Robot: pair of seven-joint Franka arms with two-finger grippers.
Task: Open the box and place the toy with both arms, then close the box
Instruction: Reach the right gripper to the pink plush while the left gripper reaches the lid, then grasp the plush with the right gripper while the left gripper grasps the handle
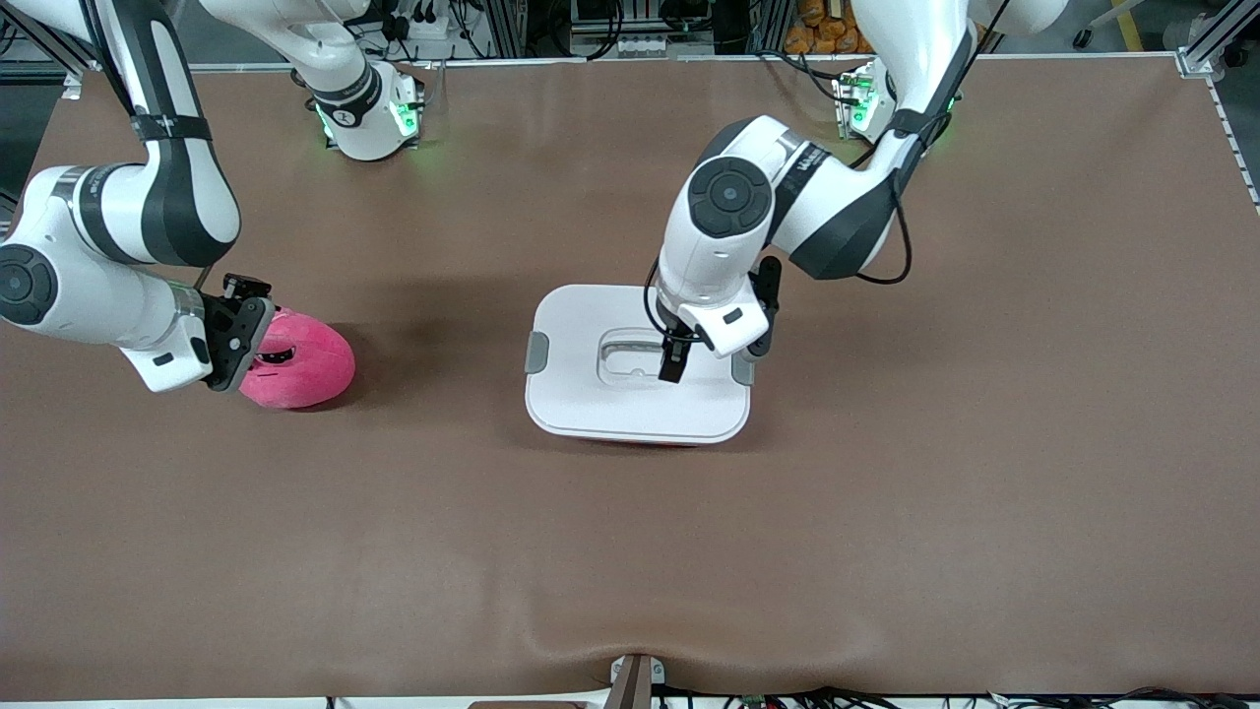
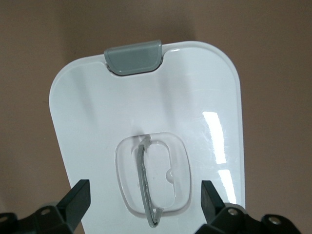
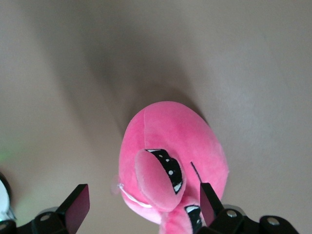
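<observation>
Lifting the lid [image 1: 591,394] cleanly means lowering the left gripper [image 1: 671,366], fingers wide, squarely astride the handle [image 2: 146,187]. The right gripper [image 1: 228,340], fingers wide, should straddle the toy [image 1: 300,364] before closing.

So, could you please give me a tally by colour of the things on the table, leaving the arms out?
Pink: 1, the toy, at the right arm's end of the table.
White with grey clips: 1, the box, lid on.
Total: 2.
</observation>
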